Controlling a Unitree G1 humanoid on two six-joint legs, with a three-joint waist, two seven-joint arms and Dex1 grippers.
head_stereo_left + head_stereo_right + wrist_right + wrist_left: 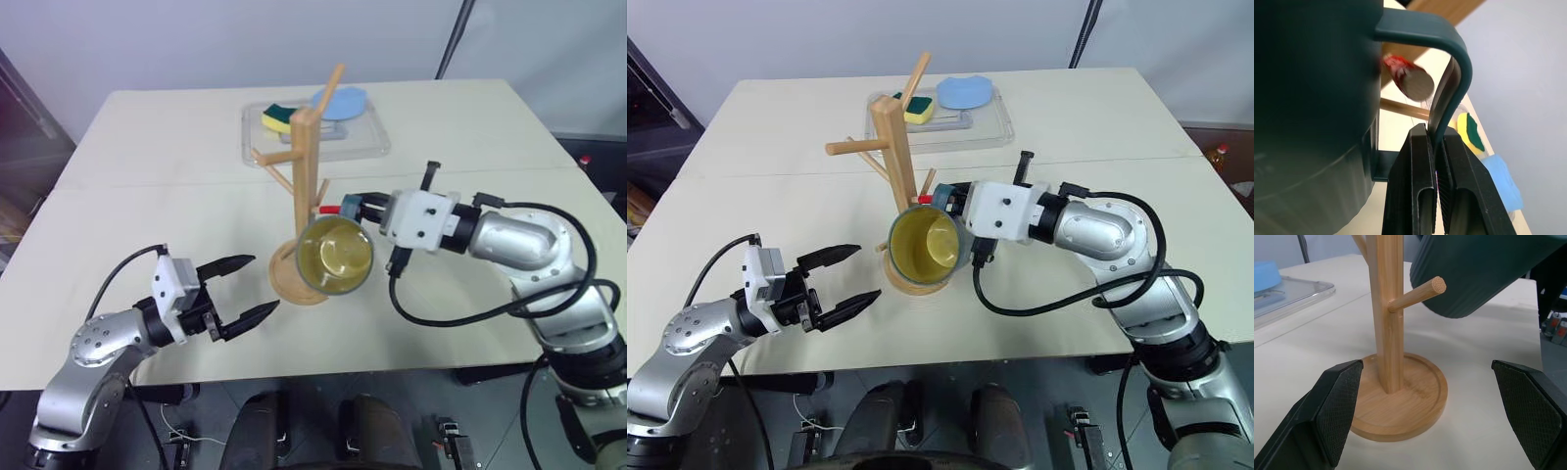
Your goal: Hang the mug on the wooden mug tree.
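One ribbed ceramic mug (pixel 335 255), round-based wooden mug tree (pixel 306 176)

Mugs: one mug (pixel 927 243)
Mug trees: one wooden mug tree (pixel 306 166); one round base; one red-tipped peg
Clear trays: one tray (pixel 364 137) at the far side of the table
Sponges: one yellow-and-green sponge (pixel 276 117)
Blue cloths: one blue cloth (pixel 340 101)
Tables: one table (pixel 147 206)
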